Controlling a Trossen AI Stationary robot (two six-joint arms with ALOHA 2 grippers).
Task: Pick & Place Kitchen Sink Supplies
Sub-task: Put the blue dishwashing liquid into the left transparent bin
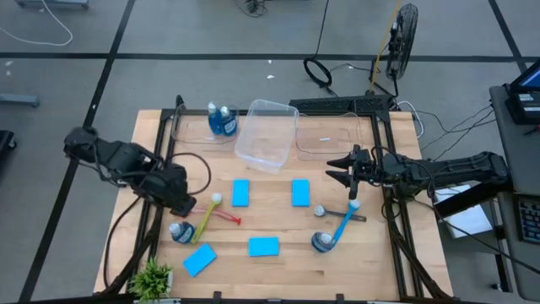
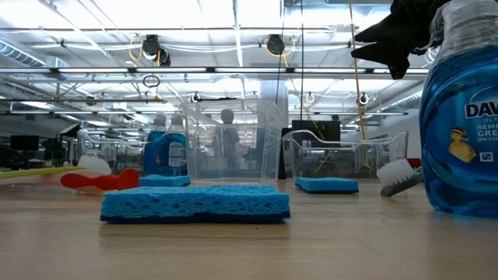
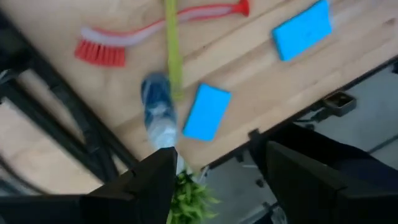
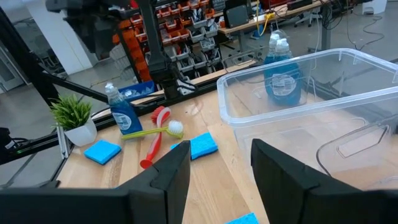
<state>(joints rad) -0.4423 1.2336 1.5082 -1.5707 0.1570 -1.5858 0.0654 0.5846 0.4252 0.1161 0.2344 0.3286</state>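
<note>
My left gripper (image 1: 183,205) (image 3: 214,180) is open and hovers over the table's left side. Just past its fingers stands a blue soap bottle (image 1: 180,230) (image 3: 158,111), beside a yellow-green brush (image 1: 205,221) (image 3: 172,53) crossing a red brush (image 1: 226,217) (image 3: 124,42). My right gripper (image 1: 338,169) (image 4: 221,180) (image 2: 395,33) is open, raised over the right side and facing a tilted clear bin (image 1: 268,133) (image 4: 311,87). Several blue sponges (image 1: 240,192) (image 1: 300,192) (image 1: 263,246) (image 1: 199,259) lie flat. A blue brush (image 1: 342,226) leans on another soap bottle (image 1: 321,242) (image 2: 459,117). Two more soap bottles (image 1: 221,120) stand in the far-left bin.
A second clear bin (image 1: 325,139) sits at the far right. A small potted plant (image 1: 152,277) stands at the near-left corner. Black frame rails run along both table sides. Bare wood lies between the sponges in the middle.
</note>
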